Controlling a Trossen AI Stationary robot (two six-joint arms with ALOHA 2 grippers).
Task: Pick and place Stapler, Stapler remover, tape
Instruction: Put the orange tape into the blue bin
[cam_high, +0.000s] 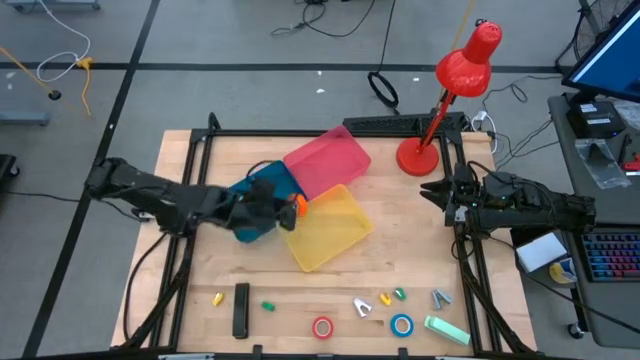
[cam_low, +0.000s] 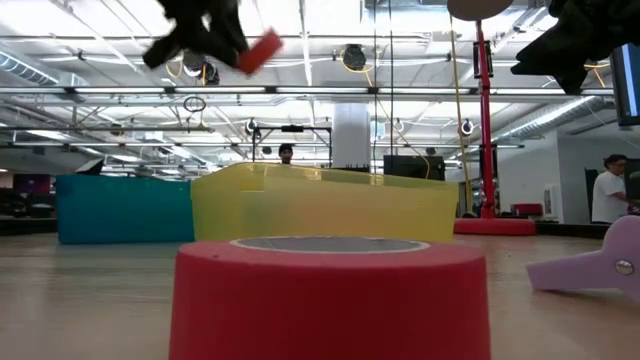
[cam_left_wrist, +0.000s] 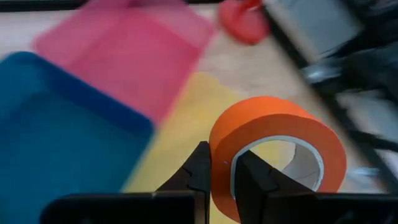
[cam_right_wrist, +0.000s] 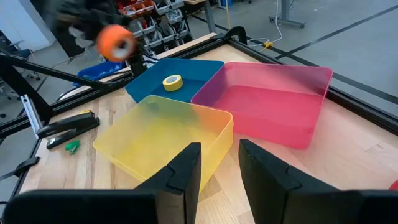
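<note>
Orange tape roll (cam_high: 299, 204) sits clamped in the left hand (cam_high: 290, 207), carried above the table (cam_high: 420, 260) where the blue bin (cam_high: 270, 178) meets the yellow bin (cam_high: 330, 228); the right hand (cam_high: 440, 192) waits near the red lamp (cam_high: 455, 90), nothing between its parted fingers.

Low view: roll held high and blurred; a swing could shake it loose.

Left wrist view: fingers (cam_left_wrist: 199, 171) pinch only one wall of the ring, so it may pivot or slip out.

Right wrist view: yellow tape roll (cam_right_wrist: 172, 82) lies in the blue bin; a release over the shared rim risks the wrong bin.
</note>
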